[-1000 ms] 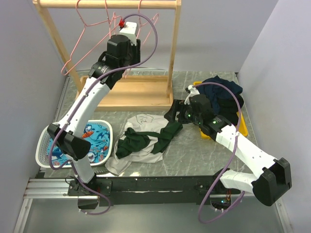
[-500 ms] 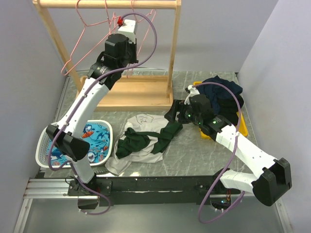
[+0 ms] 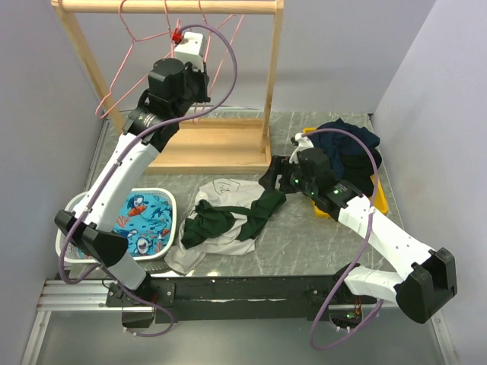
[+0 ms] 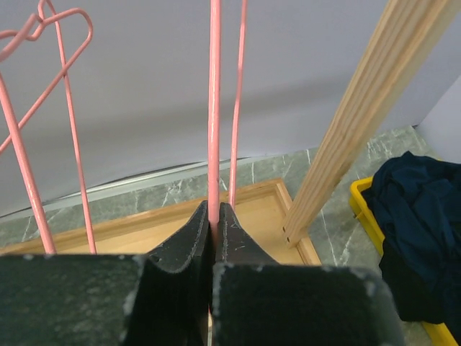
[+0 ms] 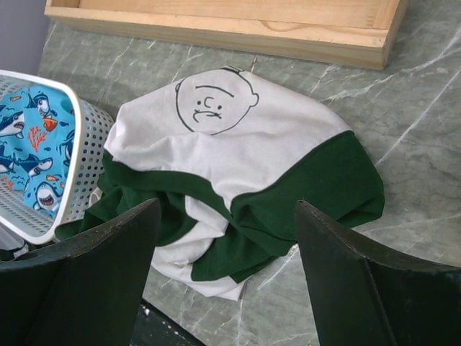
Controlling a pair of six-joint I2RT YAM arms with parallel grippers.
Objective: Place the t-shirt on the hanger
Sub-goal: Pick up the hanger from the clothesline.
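T-shirt [image 3: 228, 217] is lying crumpled on the table [image 3: 304, 243], in front of the wooden rack [image 3: 228, 144], green folds over pale ones, face print up. Its left edge is pressed against the white basket [image 3: 72, 209] that holds the shark-print cloth [image 3: 141, 217]. No neck opening can be made out from above or in the right wrist view, so a blind pinch is likely to take several layers at once and leave nothing for a hanger arm to go into. The basket could also be dragged along if that edge is pulled.

Right gripper [image 5: 227, 216] is held well above the table by the shirt's right end, jaws spread wide, nothing in them.

Hanger [image 4: 214, 108] is clamped by the left gripper [image 4: 213, 216] up at the rack, jaws closed on one thin pink wire. A round wire in flat pads is easily twisted or slid, and the hanger may swing once it is lifted. Which part of the hanger is held cannot be told. The neighbouring pink wires [image 4: 239, 101] hang just beside it, so a tangle is possible. The hook may also catch on the rail [image 3: 167, 6] if it is pulled sideways rather than up and off.
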